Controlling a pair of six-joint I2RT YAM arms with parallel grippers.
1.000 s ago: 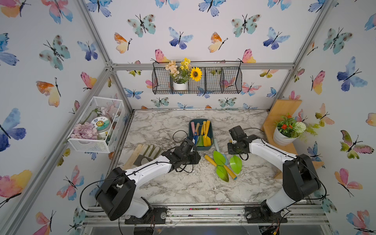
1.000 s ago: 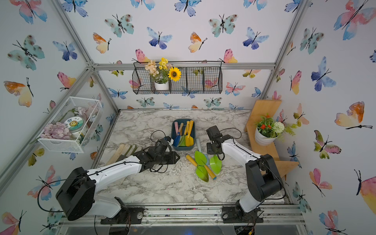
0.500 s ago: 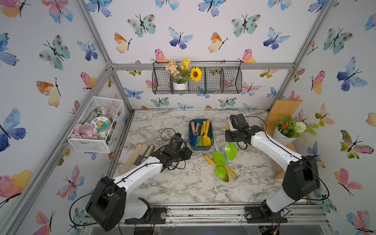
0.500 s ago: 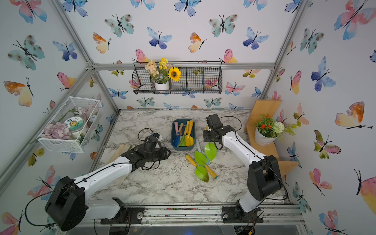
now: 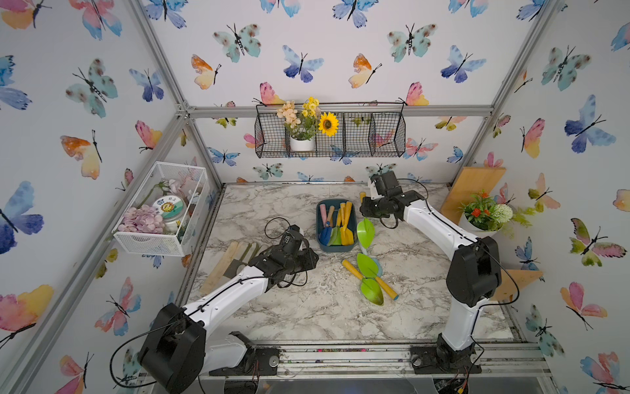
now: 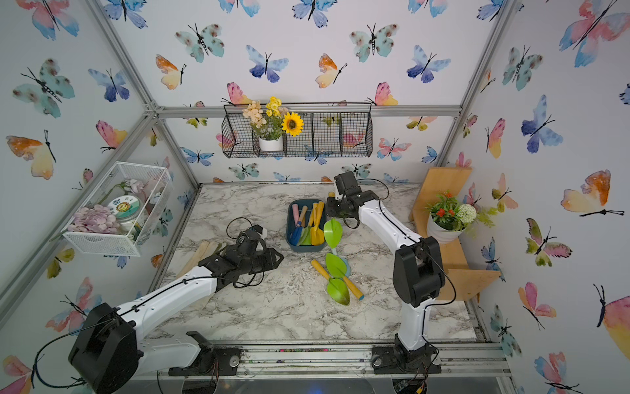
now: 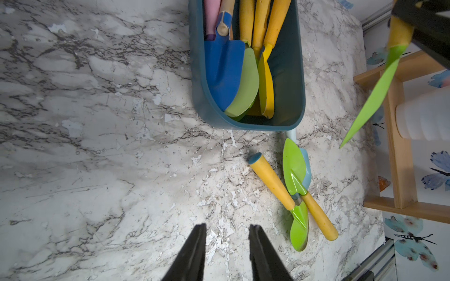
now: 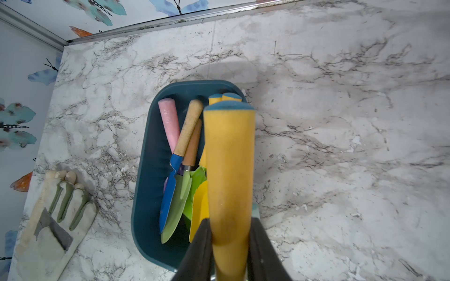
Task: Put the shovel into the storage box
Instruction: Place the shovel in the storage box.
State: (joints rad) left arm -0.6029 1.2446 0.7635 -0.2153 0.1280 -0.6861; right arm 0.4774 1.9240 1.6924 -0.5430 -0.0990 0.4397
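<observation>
One shovel [image 5: 365, 232], yellow handle and green blade, hangs clamped by its handle in the right gripper [image 8: 230, 220], just right of the storage box [image 5: 335, 249]. Its long axis runs far to near, blade at the near end, roughly parallel to the box's length. Box lies just left of the grip. Near-left, the left gripper [image 7: 227, 227] hovers over the desk [image 5: 272, 314], jaws apart and empty. Left arm is nearer.

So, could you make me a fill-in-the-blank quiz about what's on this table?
1. The right gripper is shut on the ____ handle of a green-bladed shovel.
2. The left gripper is open and holds ____.
3. The blue-bladed shovel lies ____ the storage box.

Missing words: yellow; nothing; inside.
</observation>
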